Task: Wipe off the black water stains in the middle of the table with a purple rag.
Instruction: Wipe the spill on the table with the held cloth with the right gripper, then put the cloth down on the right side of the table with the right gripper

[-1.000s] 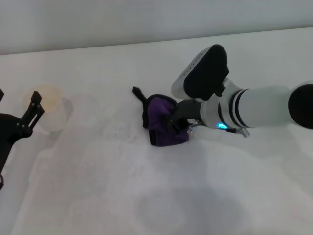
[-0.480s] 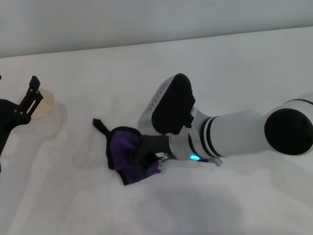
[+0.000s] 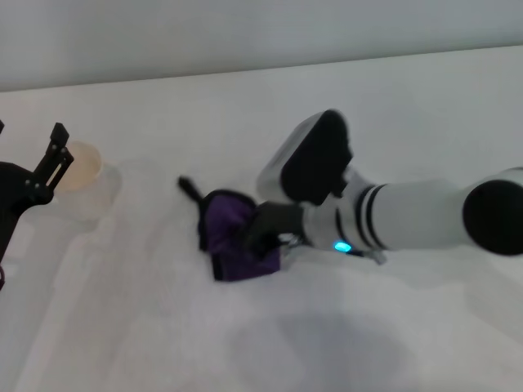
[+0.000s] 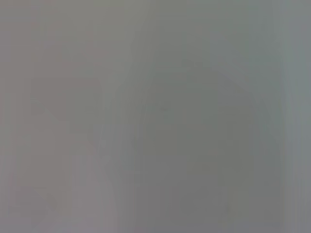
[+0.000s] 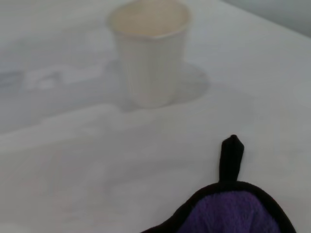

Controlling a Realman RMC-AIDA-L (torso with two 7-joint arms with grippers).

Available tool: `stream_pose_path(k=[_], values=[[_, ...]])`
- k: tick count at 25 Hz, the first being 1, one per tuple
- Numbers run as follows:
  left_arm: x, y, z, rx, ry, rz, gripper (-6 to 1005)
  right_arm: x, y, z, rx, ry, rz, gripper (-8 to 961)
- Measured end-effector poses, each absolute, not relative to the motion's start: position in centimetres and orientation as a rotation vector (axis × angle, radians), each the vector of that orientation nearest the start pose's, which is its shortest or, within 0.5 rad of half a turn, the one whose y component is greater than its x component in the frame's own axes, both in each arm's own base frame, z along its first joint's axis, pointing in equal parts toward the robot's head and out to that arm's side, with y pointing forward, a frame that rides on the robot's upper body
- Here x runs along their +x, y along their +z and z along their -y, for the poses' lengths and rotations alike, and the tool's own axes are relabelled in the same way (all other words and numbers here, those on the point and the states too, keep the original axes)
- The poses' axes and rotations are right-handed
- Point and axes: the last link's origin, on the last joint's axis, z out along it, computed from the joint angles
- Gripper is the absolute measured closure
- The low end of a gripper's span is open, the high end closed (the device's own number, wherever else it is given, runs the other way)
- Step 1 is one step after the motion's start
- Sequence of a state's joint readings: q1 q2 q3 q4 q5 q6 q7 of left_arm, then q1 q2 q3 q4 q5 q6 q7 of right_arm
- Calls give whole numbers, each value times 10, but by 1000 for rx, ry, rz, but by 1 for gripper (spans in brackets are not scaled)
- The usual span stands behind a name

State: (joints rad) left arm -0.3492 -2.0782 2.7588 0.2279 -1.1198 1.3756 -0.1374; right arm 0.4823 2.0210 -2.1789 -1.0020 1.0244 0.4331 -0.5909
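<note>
The purple rag (image 3: 231, 234) lies bunched on the white table (image 3: 409, 106) near the middle, with its black tail (image 3: 189, 189) pointing to the far left. My right gripper (image 3: 265, 230) is shut on the rag's right side and presses it onto the table. The right wrist view shows the rag's black-edged corner (image 5: 233, 213) and tail (image 5: 232, 155). No black water stain shows in any view; whether one lies under the rag cannot be told. My left gripper (image 3: 33, 167) hangs open and empty at the far left. The left wrist view shows nothing distinct.
A translucent whitish cup (image 3: 82, 167) stands upright at the left, just beyond my left gripper, and it also shows in the right wrist view (image 5: 150, 53), apart from the rag's tail. Faint grey smears (image 3: 163, 269) mark the table around the rag.
My right gripper dragged the rag left and toward the front, then partly back to the right and away. The left arm barely moved.
</note>
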Motion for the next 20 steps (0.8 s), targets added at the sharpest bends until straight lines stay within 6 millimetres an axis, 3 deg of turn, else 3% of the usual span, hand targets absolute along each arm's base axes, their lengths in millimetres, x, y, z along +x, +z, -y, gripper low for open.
stream_pose_path(k=[6, 20], values=[[-309, -40, -281, -1712, -853, 469, 119, 237, -107, -343, -2454, -10, -787, 848], [-313, -39, -279, -1704, -842, 474, 118, 295, -43, -349, -2282, 0, -1004, 849]])
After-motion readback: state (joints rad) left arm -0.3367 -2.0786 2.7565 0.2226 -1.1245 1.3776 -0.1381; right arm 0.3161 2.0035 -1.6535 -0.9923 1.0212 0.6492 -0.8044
